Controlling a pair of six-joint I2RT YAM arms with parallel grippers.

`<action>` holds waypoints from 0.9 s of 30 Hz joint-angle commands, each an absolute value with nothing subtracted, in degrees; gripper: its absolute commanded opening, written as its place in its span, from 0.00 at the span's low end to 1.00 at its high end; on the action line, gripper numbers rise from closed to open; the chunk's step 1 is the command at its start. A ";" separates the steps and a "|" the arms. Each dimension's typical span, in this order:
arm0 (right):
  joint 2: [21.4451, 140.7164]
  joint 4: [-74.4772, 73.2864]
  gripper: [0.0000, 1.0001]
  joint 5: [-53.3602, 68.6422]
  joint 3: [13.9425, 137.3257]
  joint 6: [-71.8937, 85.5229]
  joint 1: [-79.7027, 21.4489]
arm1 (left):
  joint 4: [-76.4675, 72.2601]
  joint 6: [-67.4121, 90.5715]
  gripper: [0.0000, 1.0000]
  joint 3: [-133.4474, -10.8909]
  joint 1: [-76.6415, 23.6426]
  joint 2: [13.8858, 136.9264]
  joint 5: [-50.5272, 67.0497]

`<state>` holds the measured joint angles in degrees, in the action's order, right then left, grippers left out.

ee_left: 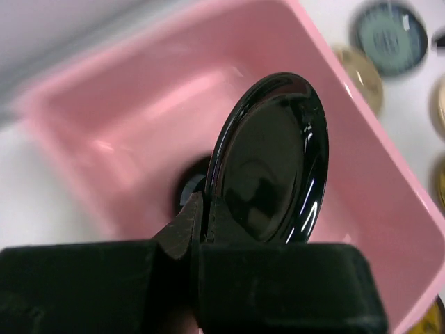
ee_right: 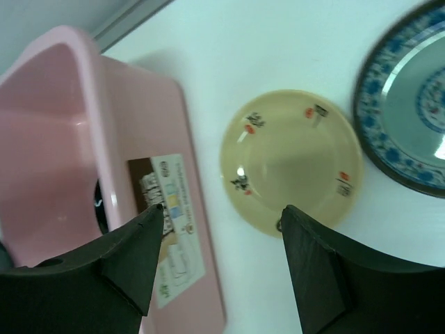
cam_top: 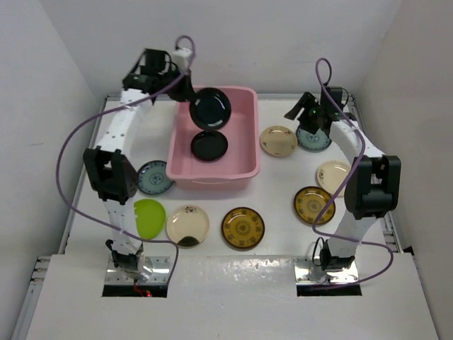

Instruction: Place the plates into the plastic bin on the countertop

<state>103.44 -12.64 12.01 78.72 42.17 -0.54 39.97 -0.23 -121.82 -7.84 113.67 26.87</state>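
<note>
In the top view the left gripper (cam_top: 187,95) was clamped on the rim of a black plate (cam_top: 210,108), held tilted over the far half of the pink plastic bin (cam_top: 244,166). A second black plate (cam_top: 209,146) lay on the bin's floor. To do the step well, I judged, the held plate should be lowered close to that floor and levelled before release, so it would settle instead of dropping onto the other.

Eight more plates sat on the desk (cam_top: 283,248):
- two teal plates (cam_top: 154,177), one left of the bin and one beneath the right gripper (cam_top: 311,113)
- one lime green plate (cam_top: 149,217)
- one cream plate with a dark patch (cam_top: 187,225)
- two yellow-brown plates (cam_top: 243,228)
- two flower-patterned cream plates (cam_top: 278,140)

That made ten in all, with one bin.

In the left wrist view the fingers (ee_left: 188,223) pinched the black plate's lower rim, and it stood almost on edge over the bin's interior.

In the right wrist view the jaws stood apart and held nothing. They hovered over bare desk between the bin's labelled wall and a cream plate, with a teal one just beyond.
</note>
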 commanded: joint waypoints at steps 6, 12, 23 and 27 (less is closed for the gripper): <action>106.25 -16.71 0.68 10.90 78.14 45.17 1.76 | 41.84 -1.93 0.00 -120.67 -9.75 122.95 25.40; 109.15 -14.68 0.68 9.41 76.12 52.19 3.16 | 40.17 -1.41 0.00 -118.05 -9.76 125.42 25.40; 117.77 -13.80 0.63 8.88 76.99 53.70 3.96 | 40.17 -7.73 0.67 -116.01 -9.76 123.23 21.09; 121.19 -9.85 0.54 10.19 77.17 55.63 3.34 | 40.17 -7.73 0.69 -120.58 -10.28 122.00 23.20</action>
